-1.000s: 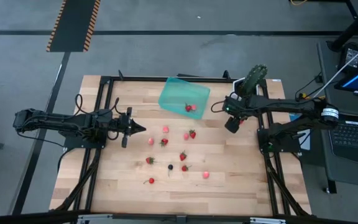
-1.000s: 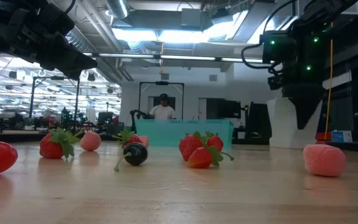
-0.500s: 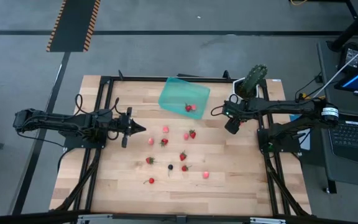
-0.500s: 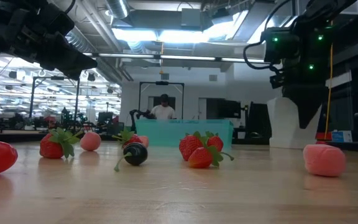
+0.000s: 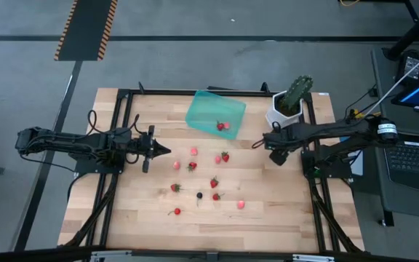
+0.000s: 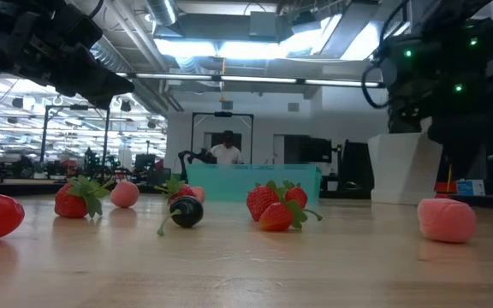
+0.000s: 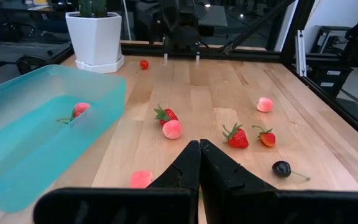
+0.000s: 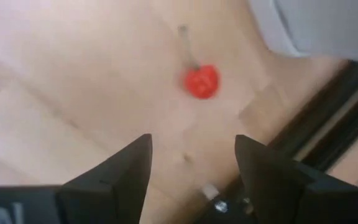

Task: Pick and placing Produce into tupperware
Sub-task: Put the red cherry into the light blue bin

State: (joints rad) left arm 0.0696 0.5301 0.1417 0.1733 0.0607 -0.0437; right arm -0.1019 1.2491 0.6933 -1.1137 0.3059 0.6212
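The Produce lies scattered on the wooden table: red strawberries (image 5: 225,156), pale pink pieces (image 5: 193,151) and one dark berry (image 5: 199,195). Two pieces (image 5: 222,126) lie inside the teal tupperware (image 5: 209,109) at the far middle. My right gripper (image 5: 276,155) hangs open, pointing down, near the table's right side. Its wrist view shows a small red berry with a stem (image 8: 201,81) on the wood just ahead of the open fingers (image 8: 194,165), untouched. My left gripper (image 5: 163,151) waits shut at the left, clear of the table, and it holds nothing (image 7: 199,167).
A white pot (image 5: 282,116) with a green cactus-like plant (image 5: 297,91) stands at the far right, just beyond my right gripper. A black frame rail (image 5: 318,196) runs along the table's right side. A person (image 6: 224,151) stands in the room behind the table.
My right gripper has swung toward the table's near edge, away from the white pot, which now shows uncovered from above. It turned as it moved and stayed open. The produce and the tupperware have stayed where they were.
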